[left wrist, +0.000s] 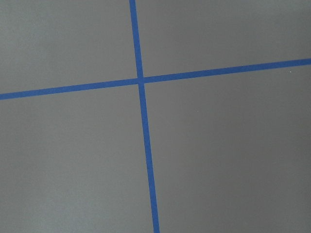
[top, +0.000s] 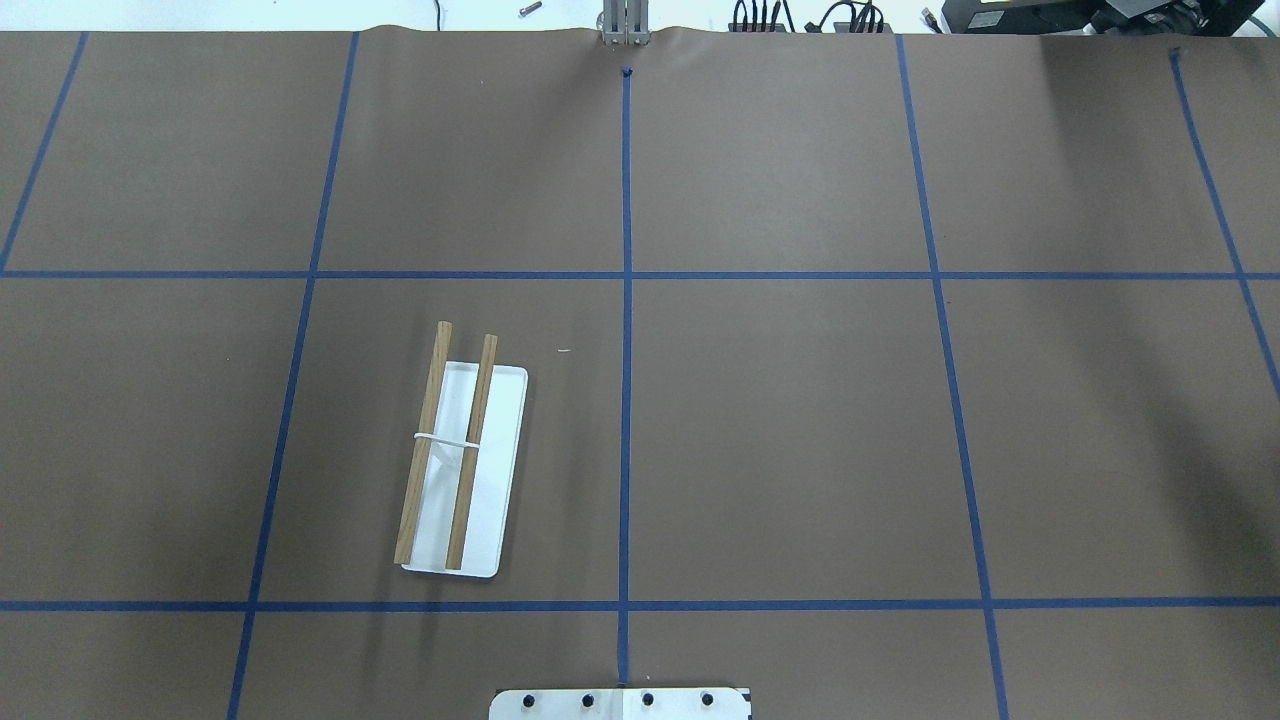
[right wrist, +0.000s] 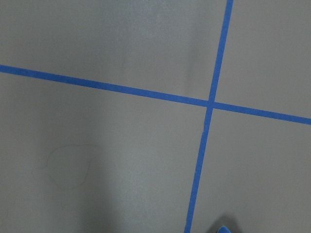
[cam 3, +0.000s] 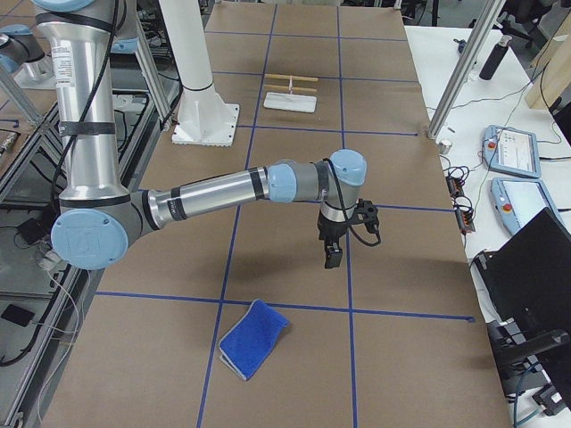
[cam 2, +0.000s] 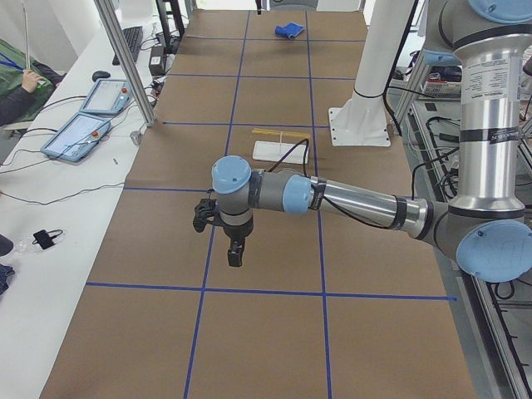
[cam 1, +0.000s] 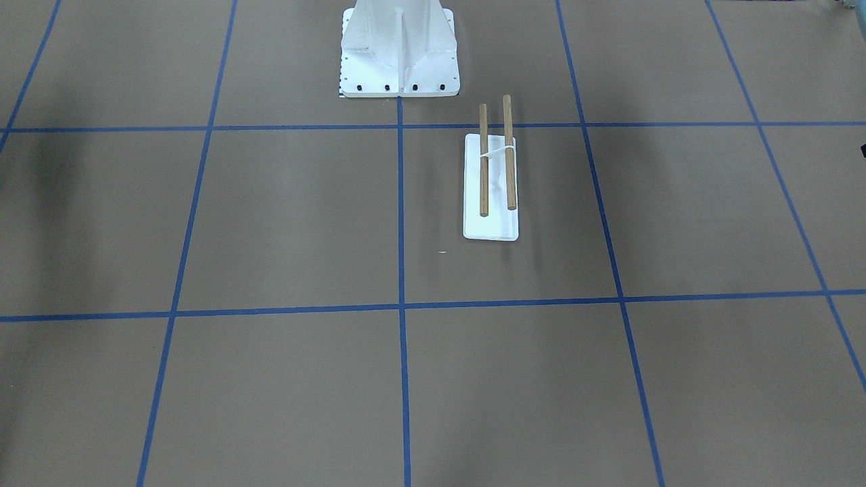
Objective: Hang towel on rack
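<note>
The rack point(cam 1: 490, 226) stands bare on the brown table, with two wooden rods over a white base; it also shows in the overhead view point(top: 500, 470) and in both side views point(cam 2: 281, 150) point(cam 3: 290, 102). The blue towel point(cam 3: 254, 339) lies folded on the table near the robot's right end, seen far off in the exterior left view point(cam 2: 289, 32). A blue corner shows at the bottom edge of the right wrist view point(right wrist: 223, 229). My right gripper point(cam 3: 332, 259) hangs above the table just beyond the towel. My left gripper point(cam 2: 235, 253) hangs over the opposite end. I cannot tell whether either is open or shut.
The white bolted robot pedestal point(cam 1: 399, 51) stands behind the rack. Blue tape lines point(top: 626, 300) grid the table. White side benches hold teach pendants point(cam 2: 79, 133) point(cam 3: 508, 147) and cables. Aluminium posts point(cam 2: 125, 58) point(cam 3: 459, 71) rise at the table's far edge.
</note>
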Robot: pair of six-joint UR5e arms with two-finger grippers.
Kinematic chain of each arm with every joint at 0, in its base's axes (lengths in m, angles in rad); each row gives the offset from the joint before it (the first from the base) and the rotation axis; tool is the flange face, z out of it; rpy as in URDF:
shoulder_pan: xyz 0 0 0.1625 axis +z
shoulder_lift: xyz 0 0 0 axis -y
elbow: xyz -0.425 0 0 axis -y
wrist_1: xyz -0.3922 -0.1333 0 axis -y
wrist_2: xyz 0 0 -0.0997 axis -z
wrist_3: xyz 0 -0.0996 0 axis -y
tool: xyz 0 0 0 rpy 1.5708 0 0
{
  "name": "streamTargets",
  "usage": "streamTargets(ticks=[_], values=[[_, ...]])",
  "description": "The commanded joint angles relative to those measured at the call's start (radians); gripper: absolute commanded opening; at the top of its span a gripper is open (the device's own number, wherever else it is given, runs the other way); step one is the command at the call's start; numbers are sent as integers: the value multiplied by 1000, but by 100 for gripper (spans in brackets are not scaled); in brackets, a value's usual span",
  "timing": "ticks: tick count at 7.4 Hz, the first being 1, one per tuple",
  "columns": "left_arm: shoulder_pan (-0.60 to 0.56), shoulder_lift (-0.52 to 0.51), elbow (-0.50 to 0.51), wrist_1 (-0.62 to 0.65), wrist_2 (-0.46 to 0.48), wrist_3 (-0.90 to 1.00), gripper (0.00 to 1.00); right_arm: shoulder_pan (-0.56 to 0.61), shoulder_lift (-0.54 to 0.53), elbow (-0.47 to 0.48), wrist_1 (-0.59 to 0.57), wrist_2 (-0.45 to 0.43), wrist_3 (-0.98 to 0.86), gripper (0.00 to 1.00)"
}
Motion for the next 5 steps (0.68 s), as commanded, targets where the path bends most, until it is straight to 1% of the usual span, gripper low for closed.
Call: streamTargets(ticks=[1,3,5], values=[[1,5,1,3,2,0,99,0,1,0,0,0,0,100],[0,-1,-6,-3,0,0,99,0,5,3,0,0,0,100],[0,-15,-63,-3,3,0,99,-1,4,54,0,-3,-3,100]])
